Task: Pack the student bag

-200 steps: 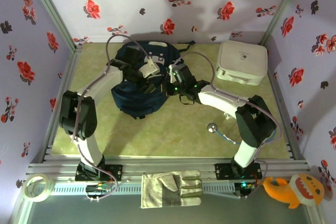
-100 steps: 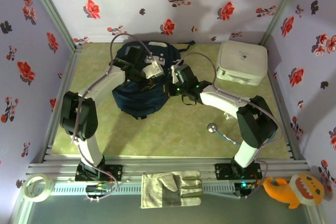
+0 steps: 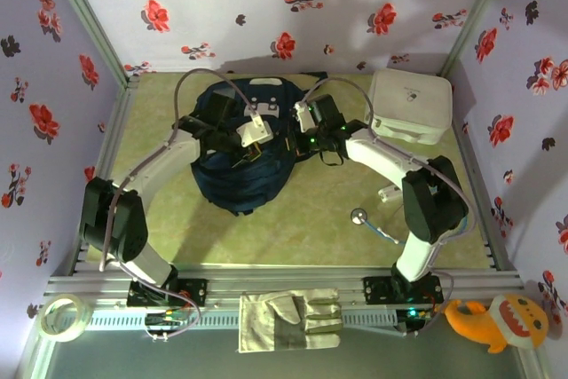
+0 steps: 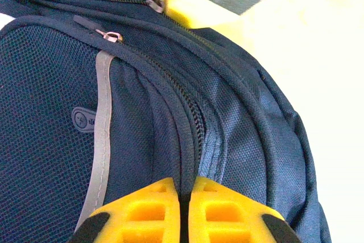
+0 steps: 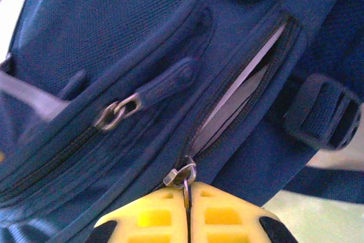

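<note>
The student bag (image 3: 232, 185), navy-blue fabric, lies at the back middle of the table. My left gripper (image 3: 247, 150) sits on top of it. In the left wrist view its yellow fingers (image 4: 149, 209) are shut on a ridge of the bag's fabric (image 4: 187, 140) beside a closed zip. My right gripper (image 3: 294, 127) is at the bag's right side. Seen from the right wrist, this gripper (image 5: 187, 193) is shut on the metal zip pull (image 5: 183, 174) of a compartment. That zip gapes open beyond the slider, and a pale flat thing (image 5: 242, 86) shows inside.
A white rounded zip case (image 3: 408, 106) stands at the back right. A round-headed metal tool (image 3: 366, 219) and a small white piece (image 3: 388, 192) lie right of centre. On the near rail lie a work glove (image 3: 293, 319), a tape roll (image 3: 62, 315) and an orange plush (image 3: 497, 321).
The left gripper has shut on the bag's fabric. Both grippers moved, the right one taking the zip pull with it, and the bag shifted slightly.
</note>
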Action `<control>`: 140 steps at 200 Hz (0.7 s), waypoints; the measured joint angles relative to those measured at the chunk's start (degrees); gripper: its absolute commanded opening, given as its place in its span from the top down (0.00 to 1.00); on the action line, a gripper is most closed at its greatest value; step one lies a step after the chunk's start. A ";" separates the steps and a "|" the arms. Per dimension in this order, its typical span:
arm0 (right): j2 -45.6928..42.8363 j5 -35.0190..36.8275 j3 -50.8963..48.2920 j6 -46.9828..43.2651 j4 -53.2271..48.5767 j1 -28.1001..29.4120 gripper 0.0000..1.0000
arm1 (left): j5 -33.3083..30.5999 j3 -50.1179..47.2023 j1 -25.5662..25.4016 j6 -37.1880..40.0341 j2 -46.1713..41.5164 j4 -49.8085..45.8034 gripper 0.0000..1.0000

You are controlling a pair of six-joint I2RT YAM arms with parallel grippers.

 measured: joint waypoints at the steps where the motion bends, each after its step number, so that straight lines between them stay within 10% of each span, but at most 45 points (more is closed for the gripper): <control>1: 0.07 -0.04 0.07 -0.02 -0.02 -0.04 0.96 | 0.02 0.00 0.00 0.00 -0.02 0.00 1.00; 140: 9.20 -4.35 11.78 1.18 -5.62 -4.98 0.83 | 2.10 0.50 -0.17 2.34 -0.04 -1.11 1.00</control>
